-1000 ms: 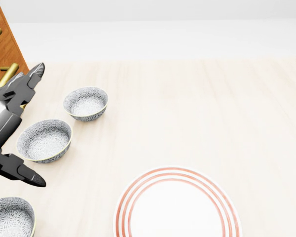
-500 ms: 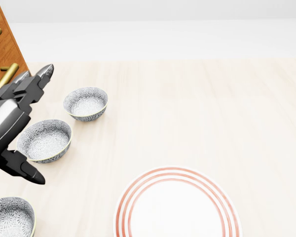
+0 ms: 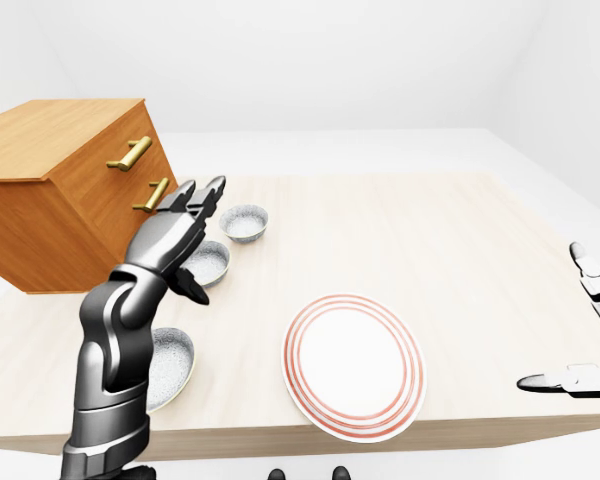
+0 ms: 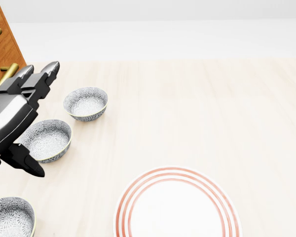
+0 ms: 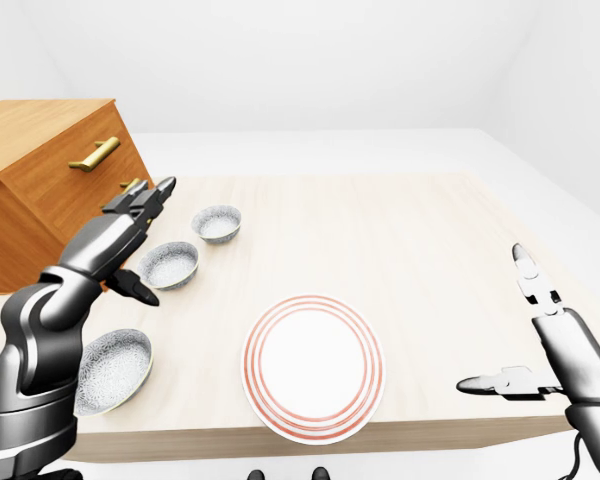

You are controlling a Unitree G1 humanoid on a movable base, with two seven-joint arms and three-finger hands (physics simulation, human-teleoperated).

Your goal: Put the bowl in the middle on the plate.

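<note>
Three patterned grey bowls stand in a row at the left of the table. The middle bowl [image 4: 48, 140] sits between the far bowl [image 4: 86, 103] and the near bowl [image 4: 10, 217]. My left hand [image 4: 39, 121] is open, hovering over the middle bowl's left side; its fingers point toward the far bowl and its thumb hangs below. Nothing is held in it. The red-ringed white plate [image 4: 176, 210] lies empty at the bottom centre. In the right-eye view my right hand [image 5: 495, 320] is open and empty at the table's right edge, far from the bowls.
A wooden drawer cabinet [image 3: 70, 190] with brass handles stands at the left, close behind the bowls and my left arm. The pale wooden table [image 4: 212, 113] stretches to the right of the bowls and above the plate.
My left hand has moved toward the top of the head view and slightly right, now covering more of the middle bowl's left rim. Bowls, plate and camera have not moved.
</note>
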